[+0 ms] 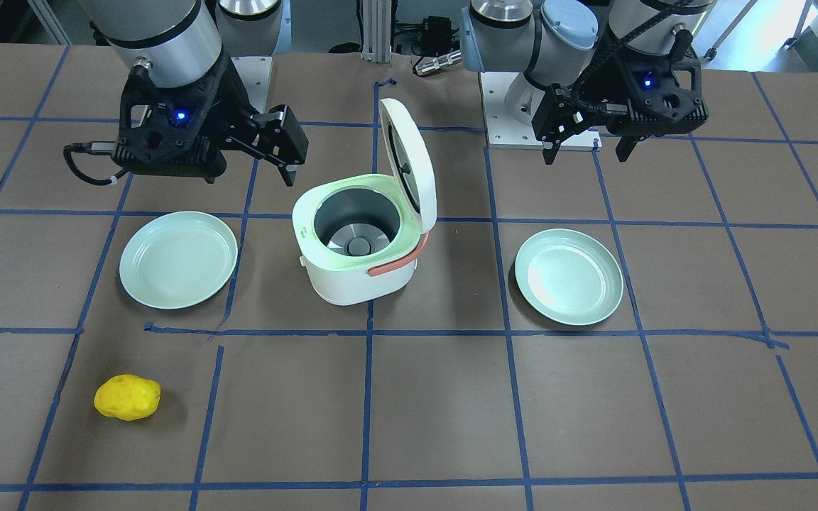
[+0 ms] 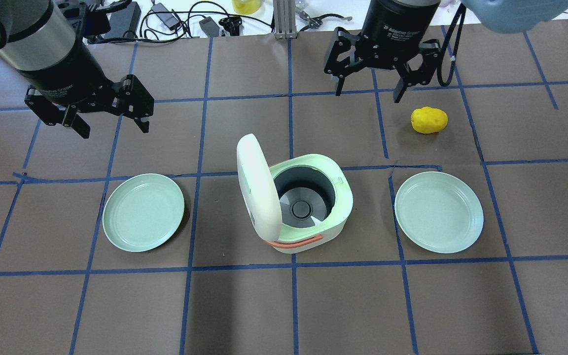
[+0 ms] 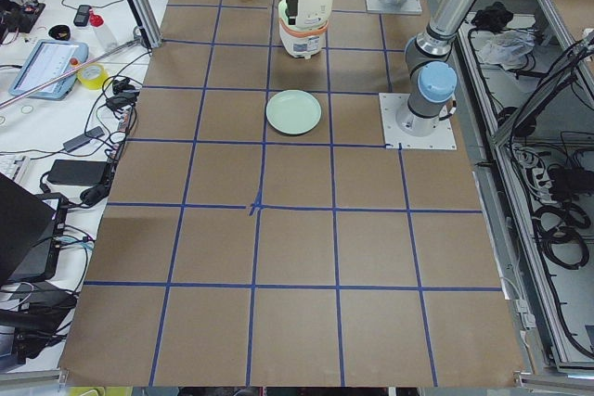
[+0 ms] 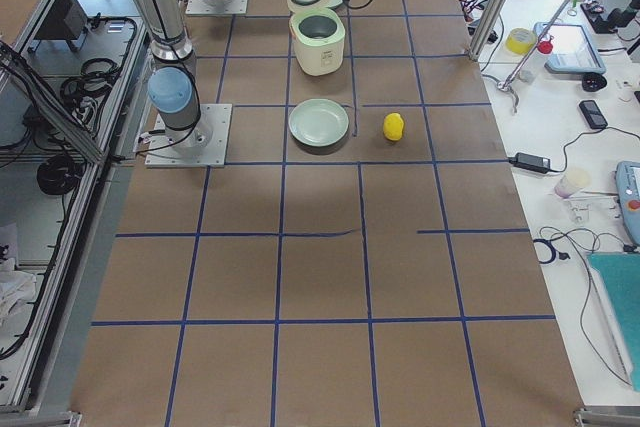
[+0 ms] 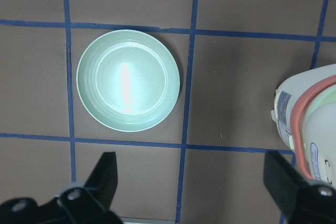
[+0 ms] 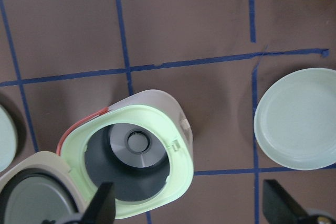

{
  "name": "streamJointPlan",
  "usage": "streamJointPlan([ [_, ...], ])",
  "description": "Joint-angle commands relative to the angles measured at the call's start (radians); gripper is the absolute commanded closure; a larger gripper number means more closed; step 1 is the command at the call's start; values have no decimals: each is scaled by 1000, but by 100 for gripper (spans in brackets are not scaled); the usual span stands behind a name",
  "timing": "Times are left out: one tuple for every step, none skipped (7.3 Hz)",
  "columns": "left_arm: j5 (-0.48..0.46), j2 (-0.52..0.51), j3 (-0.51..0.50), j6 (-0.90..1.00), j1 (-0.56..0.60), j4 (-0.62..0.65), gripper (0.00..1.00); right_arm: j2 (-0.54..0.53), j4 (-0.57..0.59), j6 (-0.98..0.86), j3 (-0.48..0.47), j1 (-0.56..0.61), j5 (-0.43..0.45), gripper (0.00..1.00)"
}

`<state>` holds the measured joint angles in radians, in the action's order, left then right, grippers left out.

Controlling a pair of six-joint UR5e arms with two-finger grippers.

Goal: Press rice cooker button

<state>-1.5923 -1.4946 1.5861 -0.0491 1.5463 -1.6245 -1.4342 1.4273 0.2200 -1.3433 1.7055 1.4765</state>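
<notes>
- The left end effector (image 2: 114, 129) hangs above the counter (image 2: 264, 305) with its two fingers spread wide and nothing between them.
- The left plate (image 2: 143, 212), pale green, lies flat on the counter below the left end effector and apart from it. In the left wrist view it shows ahead of the open fingers (image 5: 105, 177).
- The rice cooker (image 2: 313, 207) stands on the counter between the two end effectors and lower than both, to the inner side of each and touched by neither.
- Its lid (image 2: 257, 187) stands open and nearly upright on the side toward the left end effector, leaving the grey bowl inside open to view.
- The button (image 2: 250, 186) shows only as a faint pale mark on the lid's outer face, which is turned toward the left end effector and well apart from it.
- The right end effector (image 2: 369, 93) also hangs above the counter, fingers wide apart and holding nothing. Its wrist view looks down on the cooker's open bowl and the neighbouring plate.
- The right plate (image 2: 439, 212), pale green, lies on the counter below the right end effector, toward its outer side.
- A yellow lump (image 2: 429, 120) lies on the counter, out to the right end effector's outer side and farther from the robot's base, apart from it.
</notes>
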Motion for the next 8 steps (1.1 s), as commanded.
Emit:
streamJointPlan([
  [0,0,0,0,0,0,0,1,2,-86,-7,-27,84,0],
  [0,0,0,0,0,0,0,0,2,-164,-7,-79,84,0],
  [0,0,0,0,0,0,0,-6,7,-239,-7,-152,81,0],
  [0,0,0,0,0,0,0,-12,-1,-269,-11,-203,81,0],
  [0,0,0,0,0,0,0,-12,-4,-345,-14,-237,79,0],
  [0,0,0,0,0,0,0,-12,-4,-372,-17,-260,79,0],
  [0,0,0,0,0,0,0,-14,-1,-370,-25,-260,79,0],
  [0,0,0,0,0,0,0,-14,-1,-363,-27,-259,79,0],
])
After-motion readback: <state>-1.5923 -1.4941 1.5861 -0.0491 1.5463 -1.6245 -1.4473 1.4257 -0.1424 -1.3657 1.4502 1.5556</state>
